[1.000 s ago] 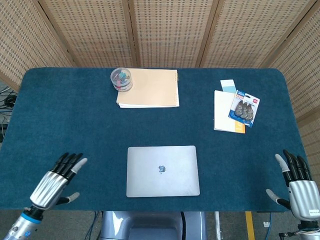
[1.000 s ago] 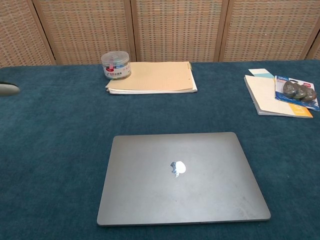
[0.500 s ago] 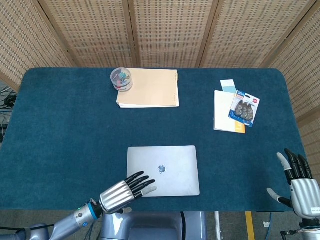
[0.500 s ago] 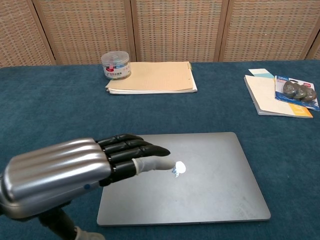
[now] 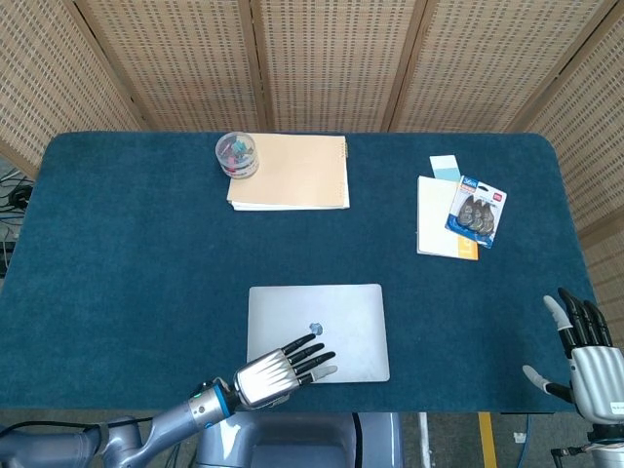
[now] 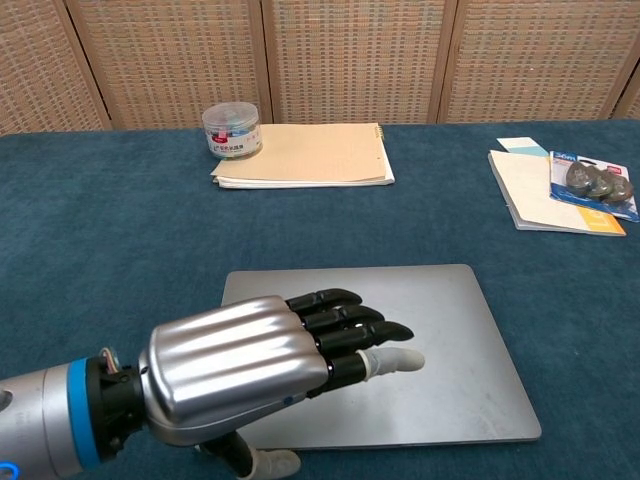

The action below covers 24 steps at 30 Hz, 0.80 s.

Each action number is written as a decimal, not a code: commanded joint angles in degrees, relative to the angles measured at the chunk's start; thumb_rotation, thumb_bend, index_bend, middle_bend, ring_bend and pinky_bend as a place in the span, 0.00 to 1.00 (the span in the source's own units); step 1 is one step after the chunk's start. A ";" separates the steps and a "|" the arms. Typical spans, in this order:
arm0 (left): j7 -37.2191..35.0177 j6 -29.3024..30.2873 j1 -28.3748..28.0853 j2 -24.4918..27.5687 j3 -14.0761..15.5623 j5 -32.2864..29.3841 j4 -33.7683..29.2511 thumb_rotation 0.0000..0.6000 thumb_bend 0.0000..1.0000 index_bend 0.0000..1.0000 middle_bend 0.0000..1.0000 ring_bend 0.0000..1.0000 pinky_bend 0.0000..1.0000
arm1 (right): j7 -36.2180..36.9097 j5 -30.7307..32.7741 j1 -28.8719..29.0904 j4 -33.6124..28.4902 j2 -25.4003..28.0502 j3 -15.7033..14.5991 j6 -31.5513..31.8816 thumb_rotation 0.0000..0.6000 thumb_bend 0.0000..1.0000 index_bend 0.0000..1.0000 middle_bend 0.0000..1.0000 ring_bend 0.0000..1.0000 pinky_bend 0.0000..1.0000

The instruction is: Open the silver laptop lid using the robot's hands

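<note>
The silver laptop (image 5: 322, 317) (image 6: 445, 340) lies closed and flat near the table's front edge, lid down. My left hand (image 5: 278, 370) (image 6: 260, 370) hovers over the laptop's front left part, palm down, fingers stretched out flat and slightly apart, holding nothing. It covers the lid's logo in the chest view. Whether it touches the lid I cannot tell. My right hand (image 5: 590, 356) is at the table's front right corner, far from the laptop, fingers level and spread, empty. The chest view does not show it.
At the back sit a tan notebook (image 5: 291, 172) (image 6: 305, 155) and a clear round tub of clips (image 5: 237, 154) (image 6: 232, 130). At the right lies a white pad (image 5: 436, 219) (image 6: 540, 185) with a blue blister pack (image 5: 477, 210) (image 6: 594, 184) on it. A wicker screen stands behind the table.
My left hand swept from the front left corner rightward over the laptop, now further right and covering the logo. The right hand stayed put. The lid stays closed.
</note>
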 commanded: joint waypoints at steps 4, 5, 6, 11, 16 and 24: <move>-0.12 0.27 -2.14 -3.37 -0.02 -0.74 3.62 1.00 0.29 0.00 0.00 0.00 0.00 | 0.47 0.16 0.13 0.12 0.10 0.00 -0.26 1.00 0.00 0.00 0.00 0.00 0.00; -0.39 0.54 -2.46 -4.03 0.06 -0.70 4.33 1.00 0.29 0.00 0.00 0.00 0.00 | 0.58 0.18 0.15 0.13 0.11 0.00 -0.28 1.00 0.00 0.00 0.00 0.00 0.00; -0.73 0.80 -2.74 -4.62 0.18 -0.73 5.03 1.00 0.29 0.00 0.00 0.00 0.00 | 0.68 0.20 0.17 0.14 0.13 0.01 -0.31 1.00 0.00 0.00 0.00 0.00 0.00; -1.07 1.43 -4.09 -7.09 0.87 -0.92 8.67 1.00 0.30 0.00 0.00 0.00 0.00 | 1.08 0.18 0.21 0.18 0.20 -0.02 -0.32 1.00 0.00 0.00 0.00 0.00 0.00; -2.04 1.90 -4.86 -9.40 1.28 -2.00 11.33 1.00 0.29 0.00 0.00 0.00 0.00 | 1.45 -0.02 0.22 0.17 0.30 -0.11 -0.20 1.00 0.00 0.00 0.00 0.00 0.00; -2.58 3.01 -6.25 -12.17 1.35 -3.28 15.01 1.00 0.29 0.00 0.00 0.00 0.00 | 1.96 0.20 0.29 0.20 0.45 -0.08 -0.35 1.00 0.00 0.00 0.00 0.00 0.00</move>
